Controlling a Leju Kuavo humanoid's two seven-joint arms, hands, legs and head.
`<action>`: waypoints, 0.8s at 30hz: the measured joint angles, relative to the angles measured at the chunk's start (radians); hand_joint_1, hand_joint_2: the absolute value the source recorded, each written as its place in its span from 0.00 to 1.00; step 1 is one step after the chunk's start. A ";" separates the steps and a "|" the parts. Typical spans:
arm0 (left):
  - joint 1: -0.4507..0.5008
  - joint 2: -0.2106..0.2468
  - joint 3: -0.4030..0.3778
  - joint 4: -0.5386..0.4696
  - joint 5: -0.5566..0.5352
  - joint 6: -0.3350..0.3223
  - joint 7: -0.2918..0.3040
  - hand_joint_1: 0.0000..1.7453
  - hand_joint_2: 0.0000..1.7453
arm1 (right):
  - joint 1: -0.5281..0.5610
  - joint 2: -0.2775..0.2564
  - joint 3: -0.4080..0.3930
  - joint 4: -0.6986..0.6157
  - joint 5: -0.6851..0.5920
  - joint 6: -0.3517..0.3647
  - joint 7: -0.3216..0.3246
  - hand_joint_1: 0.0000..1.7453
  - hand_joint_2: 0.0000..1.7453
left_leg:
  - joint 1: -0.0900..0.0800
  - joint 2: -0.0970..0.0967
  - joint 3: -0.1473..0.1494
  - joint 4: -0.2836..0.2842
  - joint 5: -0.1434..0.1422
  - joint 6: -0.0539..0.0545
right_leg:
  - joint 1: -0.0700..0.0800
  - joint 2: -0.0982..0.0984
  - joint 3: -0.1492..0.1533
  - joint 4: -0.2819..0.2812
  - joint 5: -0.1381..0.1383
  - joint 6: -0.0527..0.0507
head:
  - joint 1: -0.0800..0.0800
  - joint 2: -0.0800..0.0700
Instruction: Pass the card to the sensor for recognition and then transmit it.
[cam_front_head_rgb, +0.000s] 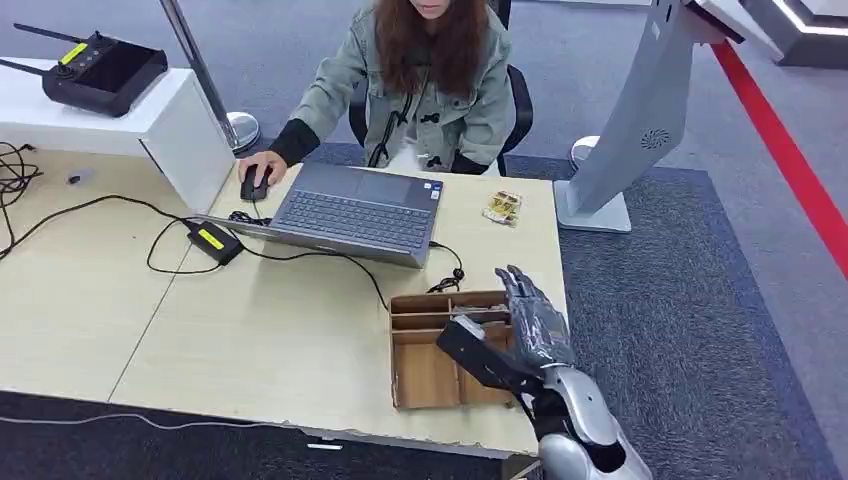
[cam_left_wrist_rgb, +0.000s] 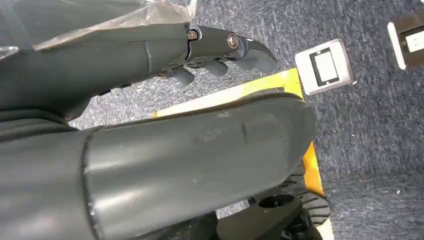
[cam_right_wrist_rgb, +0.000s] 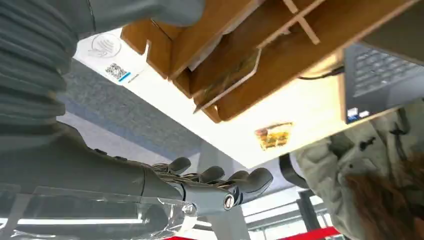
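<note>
stretching across most of the head view, the pale wood-grain table (cam_front_head_rgb: 250, 330) carries everything close to hand, which suits a seated person (cam_front_head_rgb: 420, 90) working opposite the robot. beyond its far right corner stands a tall grey kiosk (cam_front_head_rgb: 640, 120) on a white base, leaning up out of frame; i judge it may house the sensor, though no reader face is visible. the open laptop (cam_front_head_rgb: 350, 210), slim and grey metal, sits angled toward the person, whose hand rests on a black mouse (cam_front_head_rgb: 254, 185).

nearer the robot, a shallow brown wooden tray (cam_front_head_rgb: 415, 375) with thin dividers lies near the table's front edge, within reach of the right arm. the right hand (cam_front_head_rgb: 530, 330) hovers over the tray's right side, its dark glossy fingers (cam_front_head_rgb: 520, 285) extended and apart, grasping nothing, the thick thumb jutting toward the compartments; it looks poised to reach in. in the right wrist view a thin, flat card (cam_right_wrist_rgb: 227, 80) with a printed face leans in one tray slot, apart from the hand.

a small colourful packet or card (cam_front_head_rgb: 502, 207) lies flat near the table's far right corner, by the kiosk base.

the left hand (cam_left_wrist_rgb: 220, 55) hangs over grey carpet, fingers loosely curled in with nothing between them.
</note>
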 joint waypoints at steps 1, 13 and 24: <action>-0.001 -0.001 -0.004 0.000 0.000 -0.001 0.003 0.00 0.00 | -0.003 0.003 0.000 0.016 0.000 -0.003 0.000 0.18 1.00 | 0.000 0.000 0.000 0.000 0.000 0.000 | 0.000 0.000 0.000 0.000 0.000 0.000 | 0.000 0.000; -0.005 -0.006 -0.026 -0.001 0.000 -0.010 0.008 0.00 0.00 | -0.028 0.024 -0.021 0.163 0.000 -0.035 -0.013 0.24 1.00 | 0.000 0.000 0.000 0.000 0.000 0.000 | 0.000 0.000 0.000 0.000 0.000 0.000 | 0.000 0.000; -0.004 -0.007 -0.037 -0.002 0.000 -0.010 0.011 0.00 0.00 | -0.043 0.038 -0.039 0.205 0.019 -0.034 -0.013 0.23 1.00 | 0.000 0.000 0.000 0.000 0.000 0.000 | 0.000 0.000 0.000 0.000 0.000 0.000 | 0.000 0.000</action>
